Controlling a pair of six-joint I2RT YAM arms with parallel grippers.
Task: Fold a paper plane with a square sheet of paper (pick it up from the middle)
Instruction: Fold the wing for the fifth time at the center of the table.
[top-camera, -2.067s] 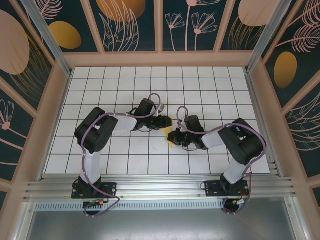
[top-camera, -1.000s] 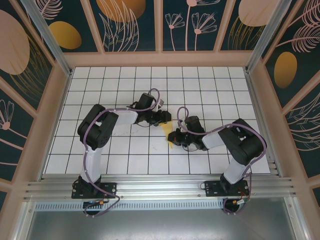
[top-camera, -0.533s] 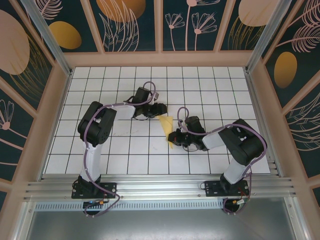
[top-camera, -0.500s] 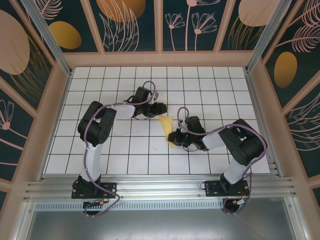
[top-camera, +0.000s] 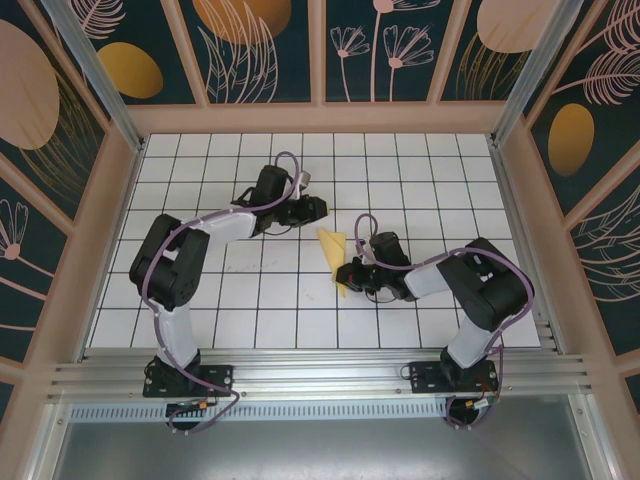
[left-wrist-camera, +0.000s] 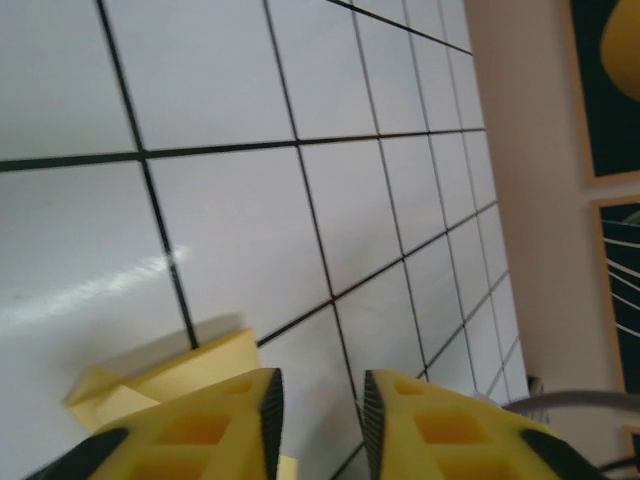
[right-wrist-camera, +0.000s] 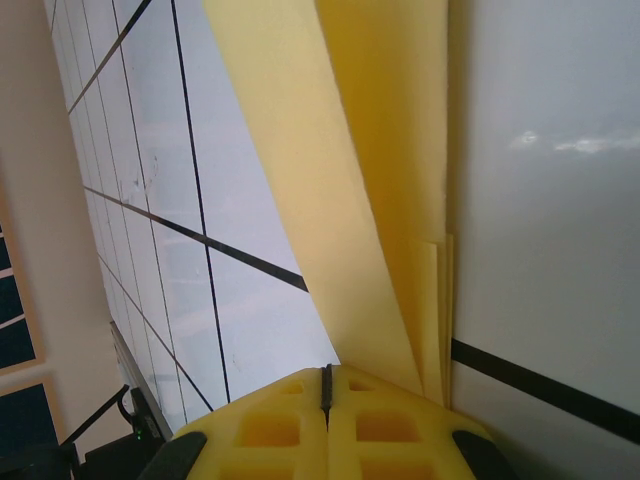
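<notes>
The square sheet of paper (top-camera: 334, 252) is yellow and folded into a narrow pointed wedge. It lies on the white grid table (top-camera: 420, 170) near the middle, wide end toward the back. My right gripper (top-camera: 347, 275) is shut, and its tips rest on the wedge's near end. In the right wrist view the folded layers of the paper (right-wrist-camera: 370, 150) run out from under the right gripper (right-wrist-camera: 325, 375). My left gripper (top-camera: 318, 208) hangs apart from the paper, up and to its left. In the left wrist view the left gripper (left-wrist-camera: 315, 400) is open with bare table between its fingers, beside the paper (left-wrist-camera: 165, 375).
Tan walls (top-camera: 320, 118) with dark flower panels close in the table on three sides. An aluminium rail (top-camera: 320, 375) runs along the near edge where both arm bases are bolted. Bare grid tiles lie to the left, right and back.
My left gripper has let go of the paper's far end and drawn back up and left, its jaws narrowing. The paper's wide end now lies uncovered. The right arm has stayed put.
</notes>
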